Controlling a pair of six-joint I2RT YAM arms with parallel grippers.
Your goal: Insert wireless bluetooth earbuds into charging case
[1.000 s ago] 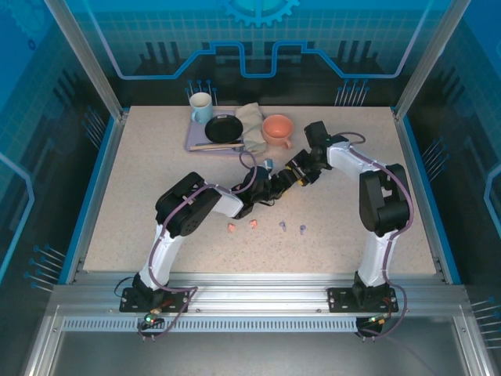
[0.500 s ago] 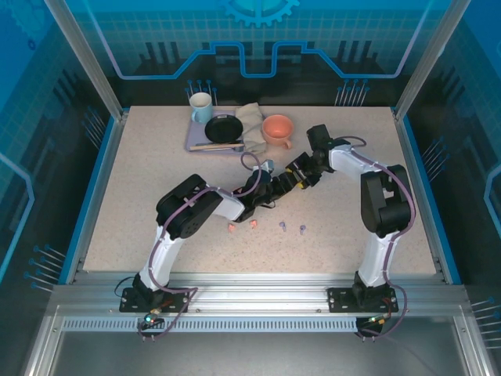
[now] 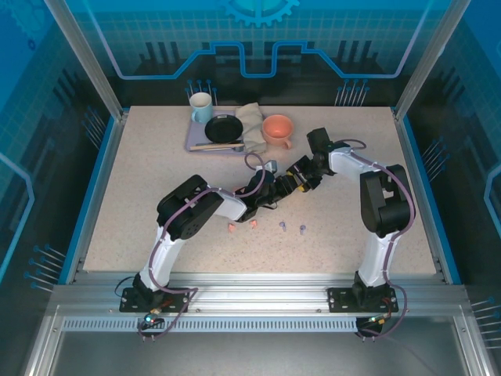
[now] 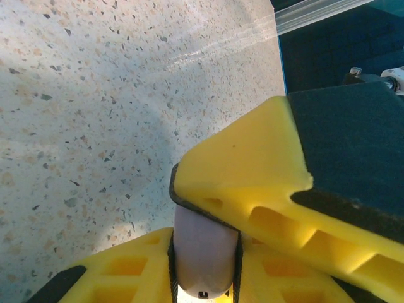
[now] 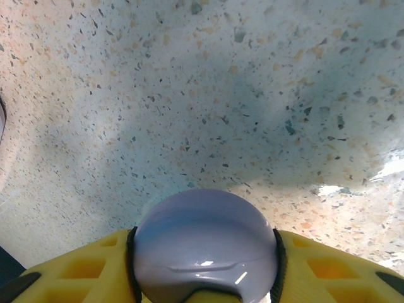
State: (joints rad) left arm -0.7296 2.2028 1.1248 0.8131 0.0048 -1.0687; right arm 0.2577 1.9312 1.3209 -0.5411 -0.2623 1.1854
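Left gripper point(image 3: 268, 190): clenched. In the left wrist view its yellow fingers point(image 4: 142, 265) press both sides of a narrow pale lilac piece point(image 4: 203, 252). I cannot tell whether this piece belongs to the case in the other gripper.
Right gripper point(image 3: 291, 182): grasping the lilac charging case point(image 5: 205, 243). The rounded shell sits between its yellow fingers point(image 5: 95, 265), with the pads touching both flanks.
Meeting point: both grippers come nose to nose at mid-table, just in front of the crockery group.
Coral-pink earbuds point(image 3: 232, 228): two, side by side on the table point(image 3: 141, 188), just in front of the left forearm.
Lilac earbuds point(image 3: 282, 225): two, to the right of the coral pair in the same row, clear of both grippers.
Obstruction: a bulky yellow finger body with a dark pad point(image 4: 265, 183) crosses the right half of the left wrist view.
Surroundings, far edge: white mug point(image 3: 201, 106), black pan point(image 3: 224, 128) on a lilac mat point(image 3: 197, 142), crumpled cloth point(image 3: 252, 125), coral cup point(image 3: 277, 129).
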